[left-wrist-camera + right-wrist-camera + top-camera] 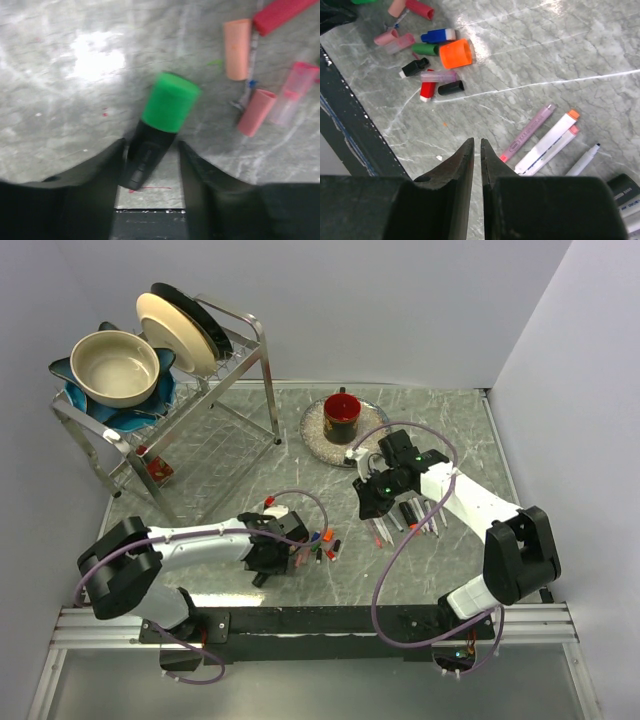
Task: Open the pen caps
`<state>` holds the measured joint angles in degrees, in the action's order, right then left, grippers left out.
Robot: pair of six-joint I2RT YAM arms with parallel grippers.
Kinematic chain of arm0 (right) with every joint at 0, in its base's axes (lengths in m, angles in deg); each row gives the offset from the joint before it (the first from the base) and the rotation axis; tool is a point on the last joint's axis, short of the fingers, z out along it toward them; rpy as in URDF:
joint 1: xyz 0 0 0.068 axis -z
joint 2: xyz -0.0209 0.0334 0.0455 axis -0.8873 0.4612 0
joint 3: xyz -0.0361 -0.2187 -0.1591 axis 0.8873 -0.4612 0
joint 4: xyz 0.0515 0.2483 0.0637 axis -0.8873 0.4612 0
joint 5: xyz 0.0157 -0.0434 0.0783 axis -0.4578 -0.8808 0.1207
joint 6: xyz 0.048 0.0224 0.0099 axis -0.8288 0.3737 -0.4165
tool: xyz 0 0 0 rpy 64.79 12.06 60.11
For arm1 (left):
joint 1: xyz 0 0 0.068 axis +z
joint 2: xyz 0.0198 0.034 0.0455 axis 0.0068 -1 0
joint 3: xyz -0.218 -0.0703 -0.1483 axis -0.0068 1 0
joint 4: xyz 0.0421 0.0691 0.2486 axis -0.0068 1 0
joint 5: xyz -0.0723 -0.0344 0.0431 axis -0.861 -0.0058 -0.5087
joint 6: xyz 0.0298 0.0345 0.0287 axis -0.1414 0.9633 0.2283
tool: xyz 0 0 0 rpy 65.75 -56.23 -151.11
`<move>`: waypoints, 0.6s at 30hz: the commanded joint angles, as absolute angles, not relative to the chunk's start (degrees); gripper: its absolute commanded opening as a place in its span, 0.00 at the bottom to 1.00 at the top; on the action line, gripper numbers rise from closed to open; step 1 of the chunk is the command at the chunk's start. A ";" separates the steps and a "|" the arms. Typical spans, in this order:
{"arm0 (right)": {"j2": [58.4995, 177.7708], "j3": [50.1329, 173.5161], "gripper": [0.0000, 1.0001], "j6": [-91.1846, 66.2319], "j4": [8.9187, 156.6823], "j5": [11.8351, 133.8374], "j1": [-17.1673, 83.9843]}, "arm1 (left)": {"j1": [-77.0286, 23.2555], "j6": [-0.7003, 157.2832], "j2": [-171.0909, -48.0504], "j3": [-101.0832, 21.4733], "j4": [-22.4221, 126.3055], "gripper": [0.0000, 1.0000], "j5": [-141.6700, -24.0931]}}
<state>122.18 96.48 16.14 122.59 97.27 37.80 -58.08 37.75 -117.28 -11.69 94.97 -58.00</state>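
- Top view: the left gripper [272, 558] sits low over the table close to its own base, just beside a scatter of loose caps [322, 543]. The right gripper [372, 502] hangs well apart from it, up and to the right, above a row of pens [410, 520]. The left arm is plainly the nearer one to the work (the marker itself cannot be picked out from here).
- Left wrist: a black marker [145, 155] lies between the fingers [100, 175], with its green cap [169, 102] on.
  - The cap end points away from the gripper and a little to the right. The long axis runs roughly along the fingers' reach, so the barrel is bracketed and the cap sticks out free.
  - The fingers stand close on either side of the barrel. The picture is blurred, so I cannot tell whether they are clamping it.
  - A peach cap [237, 47], a pink cap [256, 112] and a red cap [280, 15] lie loose off to the right.
- Right wrist: the jaws are pressed nearly together, only a thin slit between them and nothing in it.
  - An orange cap [456, 53] and other loose ones lie far up and to the left; uncapped pens lie to the lower right.
  - To pull the green cap, this gripper would likely have to cross toward the left arm and meet the cap end along the marker's axis.
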 commanded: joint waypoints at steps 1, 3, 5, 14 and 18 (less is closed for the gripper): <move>119.59 97.19 0.18 16.84 123.34 99.30 38.36 | -58.31 39.86 -118.19 -10.79 91.67 0.47 -61.78; 119.32 97.19 0.18 16.93 123.34 99.65 38.71 | -58.39 39.60 -117.84 -9.57 90.61 0.43 -63.19; 119.15 97.19 0.18 17.01 123.25 100.00 38.80 | -58.22 38.81 -117.66 -8.25 89.47 0.40 -63.63; 117.83 97.63 0.18 20.53 125.97 105.79 38.98 | -58.13 33.97 -112.14 -8.24 89.03 0.01 -56.34; 114.24 96.92 0.20 21.76 124.75 108.78 39.07 | -58.13 37.21 -99.78 -7.19 81.75 0.01 -58.00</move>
